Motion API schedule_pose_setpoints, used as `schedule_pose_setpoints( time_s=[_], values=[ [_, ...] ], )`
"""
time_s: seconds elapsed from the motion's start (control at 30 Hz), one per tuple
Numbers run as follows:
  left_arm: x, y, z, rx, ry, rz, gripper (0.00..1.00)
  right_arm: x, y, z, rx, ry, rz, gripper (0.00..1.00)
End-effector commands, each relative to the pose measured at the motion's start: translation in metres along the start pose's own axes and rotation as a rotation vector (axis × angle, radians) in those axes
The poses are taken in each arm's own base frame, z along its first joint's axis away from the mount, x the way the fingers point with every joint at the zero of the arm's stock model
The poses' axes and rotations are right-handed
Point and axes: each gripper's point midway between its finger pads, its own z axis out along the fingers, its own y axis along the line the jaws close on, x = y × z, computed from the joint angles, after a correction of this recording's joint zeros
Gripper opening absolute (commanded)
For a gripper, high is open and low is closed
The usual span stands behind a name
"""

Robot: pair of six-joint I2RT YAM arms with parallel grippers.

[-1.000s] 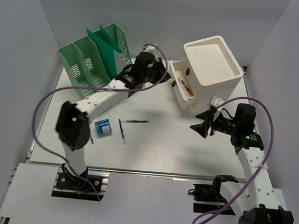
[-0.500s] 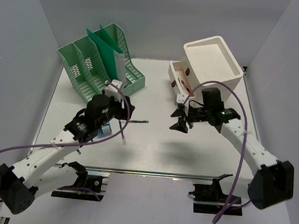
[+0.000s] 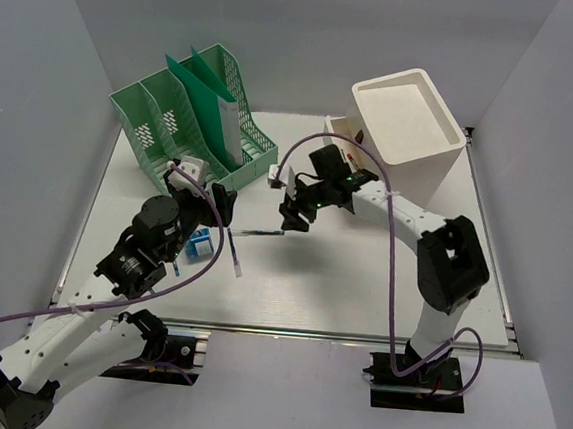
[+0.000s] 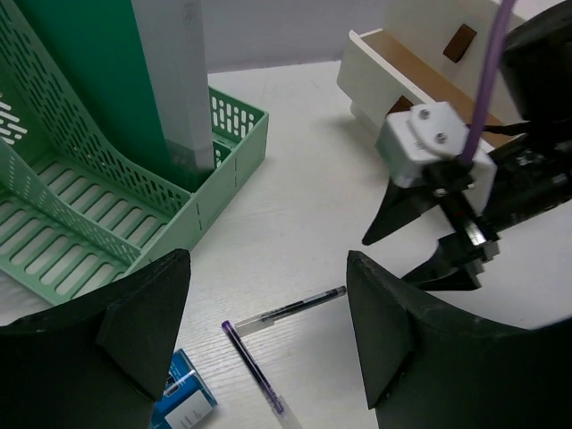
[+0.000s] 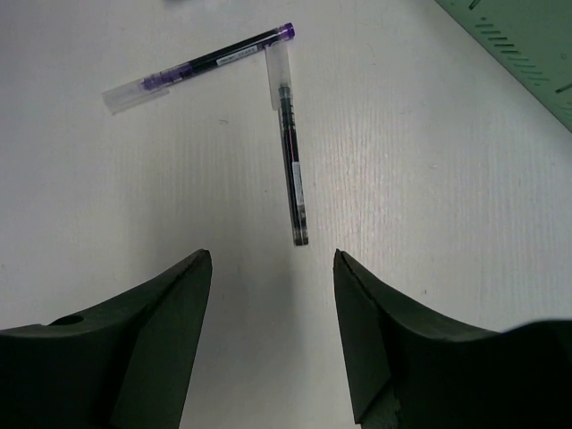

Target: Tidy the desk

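Two pens lie in an L on the white desk [image 3: 361, 281]: a black pen [image 3: 261, 232] [image 4: 290, 308] [image 5: 291, 161] and a purple pen [image 3: 234, 253] [image 4: 253, 365] [image 5: 197, 67]. A small blue box [image 3: 199, 244] [image 4: 183, 407] lies to their left. My left gripper [image 3: 224, 209] [image 4: 268, 259] hangs open above the pens, holding nothing. My right gripper [image 3: 291, 215] [image 5: 273, 259] [image 4: 389, 259] is open too, hovering just off the black pen's right-hand end with nothing between its fingers. The two grippers face each other over the pens.
A green file organizer [image 3: 188, 131] [image 4: 89, 206] [image 5: 527, 45] stands at the back left with a green folder [image 4: 80, 71] and a white booklet [image 4: 174, 71] upright in it. The white drawer box [image 3: 410, 120] at the back right has its drawer [image 4: 402, 80] pulled open.
My left arm has drawn back from the drawer box to the pens and its gripper has opened. My right arm has swung left from the drawer box to the black pen.
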Motion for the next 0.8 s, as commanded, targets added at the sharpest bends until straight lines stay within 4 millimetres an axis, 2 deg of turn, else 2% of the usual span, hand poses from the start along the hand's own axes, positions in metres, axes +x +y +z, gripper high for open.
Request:
schedule_pose_setpoints(
  time_s=[0.0, 0.3, 0.37, 0.53, 0.77],
  values=[
    [0.003, 0.005, 0.000, -0.026, 0.009, 0.016, 0.80, -0.017, -0.009, 0.014, 0.032, 0.009, -0.025, 0.63],
    [0.000, 0.003, -0.002, -0.010, -0.007, 0.006, 0.79, 0.009, -0.011, 0.067, 0.023, 0.111, -0.011, 0.62],
    [0.000, 0.002, -0.003, -0.005, -0.007, 0.007, 0.79, 0.006, -0.017, 0.073, 0.048, 0.123, -0.011, 0.61],
    [-0.004, 0.002, -0.005, 0.000, -0.019, 0.003, 0.79, 0.015, -0.029, 0.088, 0.090, 0.150, -0.006, 0.61],
    [-0.006, 0.002, -0.007, 0.001, -0.030, -0.002, 0.79, 0.031, -0.023, 0.100, 0.076, 0.198, 0.006, 0.56]
  ],
)
